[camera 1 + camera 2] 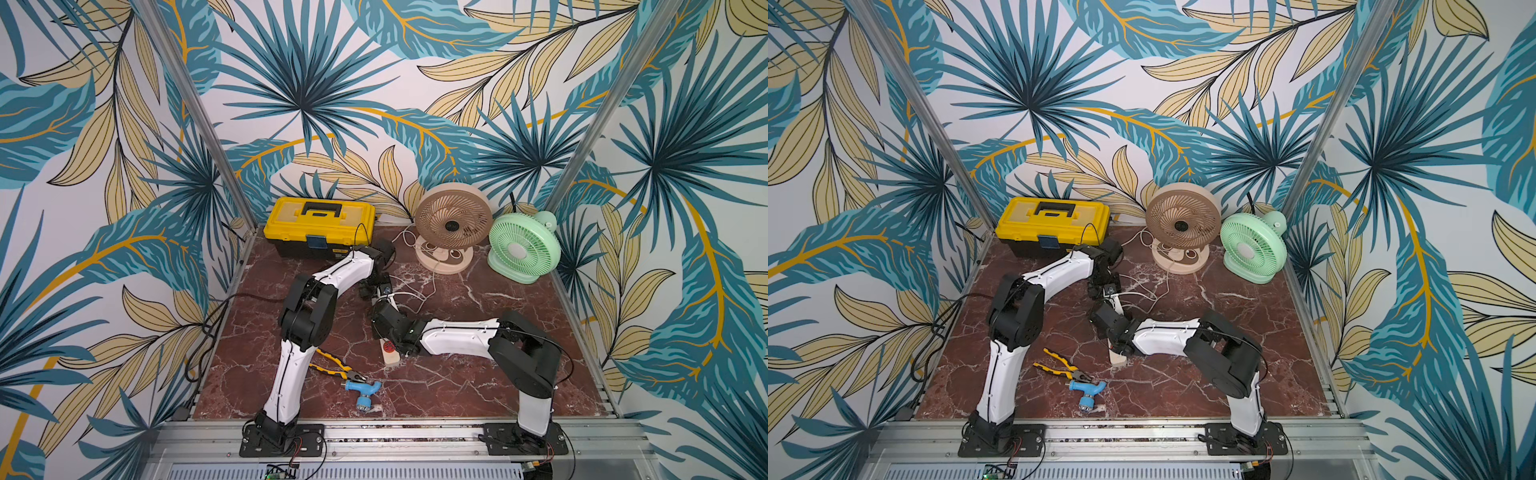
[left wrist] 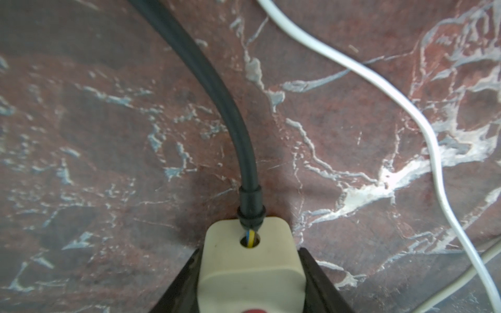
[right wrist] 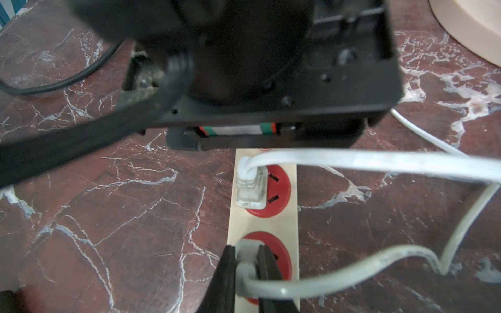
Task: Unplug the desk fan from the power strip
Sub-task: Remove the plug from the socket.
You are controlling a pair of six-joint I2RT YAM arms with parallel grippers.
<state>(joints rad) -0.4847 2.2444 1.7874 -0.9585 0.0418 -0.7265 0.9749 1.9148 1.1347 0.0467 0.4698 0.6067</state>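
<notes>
- The power strip (image 1: 392, 354) lies flat in the middle of the tabletop (image 1: 457, 382), between your two arms.
- Your left arm (image 1: 286, 374) reaches over to the far end of the strip. Its jaws are clenched on that end, one on each side of the cream bar (image 2: 244, 263).
- A dark cord (image 2: 233, 119) comes out of that end and bends away across the tabletop.
- Your right arm (image 1: 457, 338) reaches in from the other side. Its jaws are squeezed tight on a grey plug (image 3: 244, 247) that sits in a red socket.
- In the next red socket there is a white plug (image 3: 250, 187). Nothing is touching it.
- A white cable (image 3: 379, 162) goes from the white plug off to the side.
- A beige fan (image 1: 453, 226) and a green fan (image 1: 523, 245) stand side by side at the back. You cannot tell which fan the grey plug belongs to.
- A yellow toolbox (image 1: 318, 222) sits at the back, beside the beige fan.
- Yellow pliers (image 1: 332, 365) and a blue tap (image 1: 361, 390) lie near your left arm.
</notes>
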